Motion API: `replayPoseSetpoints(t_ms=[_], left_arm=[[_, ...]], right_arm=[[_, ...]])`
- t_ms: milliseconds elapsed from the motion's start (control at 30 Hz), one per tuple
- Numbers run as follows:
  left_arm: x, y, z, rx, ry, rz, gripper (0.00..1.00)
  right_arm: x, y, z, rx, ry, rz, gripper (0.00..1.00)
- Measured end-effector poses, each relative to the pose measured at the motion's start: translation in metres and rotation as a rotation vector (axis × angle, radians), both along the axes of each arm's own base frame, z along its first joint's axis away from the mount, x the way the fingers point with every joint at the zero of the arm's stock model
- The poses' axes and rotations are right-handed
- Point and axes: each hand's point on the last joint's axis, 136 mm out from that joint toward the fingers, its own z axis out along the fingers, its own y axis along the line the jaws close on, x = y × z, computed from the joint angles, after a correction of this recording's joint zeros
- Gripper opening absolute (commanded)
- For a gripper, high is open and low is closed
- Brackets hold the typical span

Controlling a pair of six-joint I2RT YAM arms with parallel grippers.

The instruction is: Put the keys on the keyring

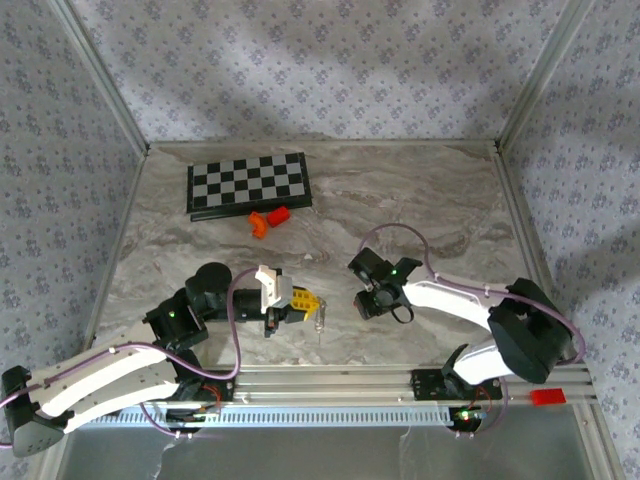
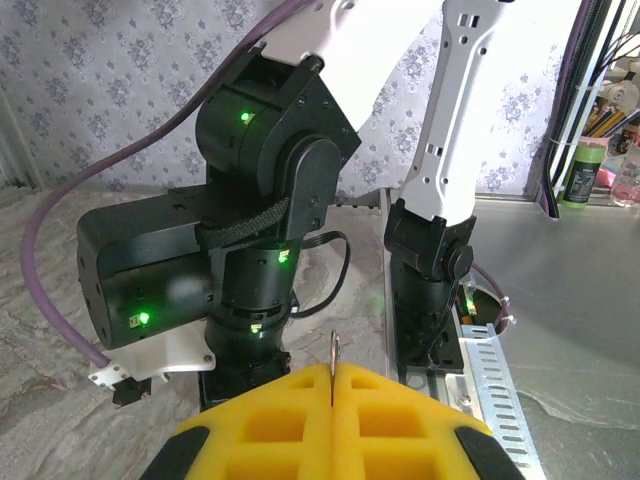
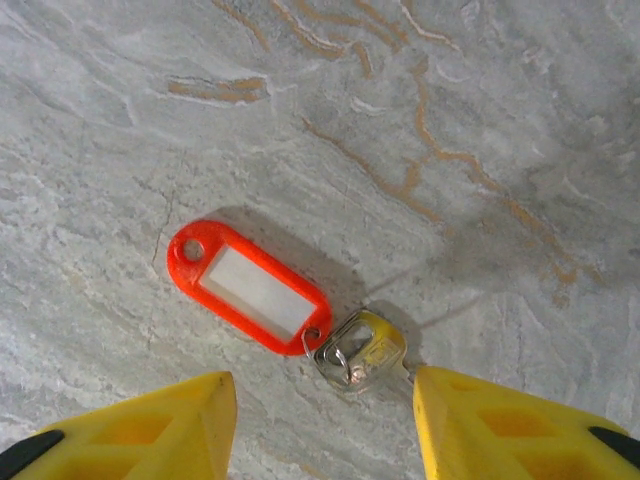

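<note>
Setting: marble-patterned table (image 1: 430, 200) walled in by floral wallpaper, with a chessboard (image 1: 248, 185) and two orange blocks (image 1: 268, 218) at the far side, well apart from the action.
Keyring: the red-tagged keyring (image 3: 250, 287) lies flat on the marble under the right gripper (image 3: 320, 388). Its long axis runs diagonally, from far left to near right in the right wrist view.
Ring end: the wire ring (image 3: 318, 338) sits at the near-right end of the tag, closest to the right-hand finger.
On the ring: a key (image 3: 368, 350) appears to be threaded on (its head looks yellowish, though it is too small to be sure).
Right gripper: jaws apart and holding nothing, aimed down at the table. The tag lies just ahead of the gap between the fingertips, not inside it.
Left gripper: the left gripper (image 2: 333, 385) has its yellow fingers pressed together on a thin metal ring holding keys, which is seen edge-on standing up from the seam.
Arms: from above, the two grippers face each other near the table's front centre, close but apart. The right arm is elbow-bent with its wrist tipped down, and the left arm is stretched out level, high above the table.
Judgement: the right arm is nearer the keyring. Its next move likely turns on reaching the ring end, which lies toward its right-hand finger.
</note>
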Motion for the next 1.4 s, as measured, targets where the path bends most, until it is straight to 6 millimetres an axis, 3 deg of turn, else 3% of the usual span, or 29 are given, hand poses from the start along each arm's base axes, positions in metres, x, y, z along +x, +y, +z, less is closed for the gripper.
replayPoseSetpoints(t_ms=[1000,1400], left_arm=[[0.0001,0.0023,0.0031,-0.01,-0.006,0.005,0.0],[-0.0005,0.0035,0.0018,-0.011,-0.007,0.005,0.0]], right_arm=[[0.0083,0.0044,-0.0067,-0.016,0.027,0.023,0.23],[0.0084,0.0045,-0.0078,-0.019,0.031,0.023,0.2]])
